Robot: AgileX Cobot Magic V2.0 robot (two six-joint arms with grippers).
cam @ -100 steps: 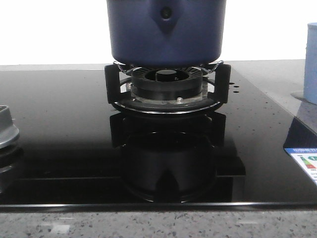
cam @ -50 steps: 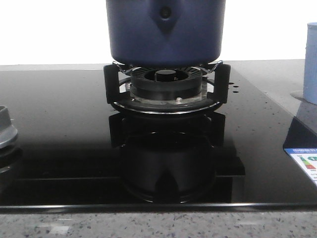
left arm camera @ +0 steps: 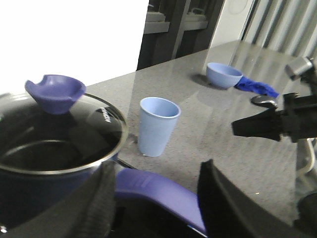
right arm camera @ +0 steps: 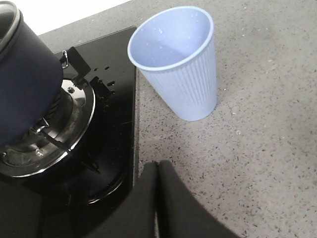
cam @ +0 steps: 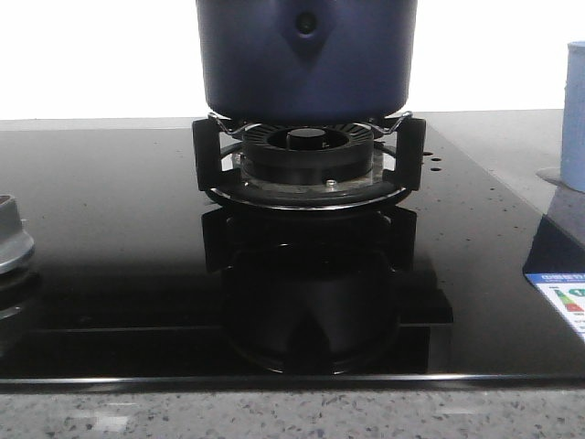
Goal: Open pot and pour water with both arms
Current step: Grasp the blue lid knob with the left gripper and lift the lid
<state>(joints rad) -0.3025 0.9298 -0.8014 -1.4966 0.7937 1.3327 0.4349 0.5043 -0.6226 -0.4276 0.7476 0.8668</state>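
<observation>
The dark navy pot (cam: 306, 59) stands on the gas burner (cam: 308, 160), its riveted handle bracket facing me. In the left wrist view the pot (left arm camera: 47, 183) carries a glass lid (left arm camera: 59, 134) with a blue knob (left arm camera: 54, 91). My left gripper (left arm camera: 156, 171) is open, its fingers (left arm camera: 101, 203) on either side of the pot's blue-violet handle (left arm camera: 158, 191). My right gripper (right arm camera: 157, 166) is shut and empty, low over the stone counter next to the hob edge, short of the pale blue cup (right arm camera: 178, 64). The pot's wall also shows in the right wrist view (right arm camera: 22, 84).
The black glass hob (cam: 110, 229) has a silver control knob at its left edge. The pale blue cup (left arm camera: 157, 126) stands on the grey counter right of the hob, also in the front view (cam: 574, 114). A blue bowl (left arm camera: 224, 75) and a blue cloth (left arm camera: 256, 88) lie farther off.
</observation>
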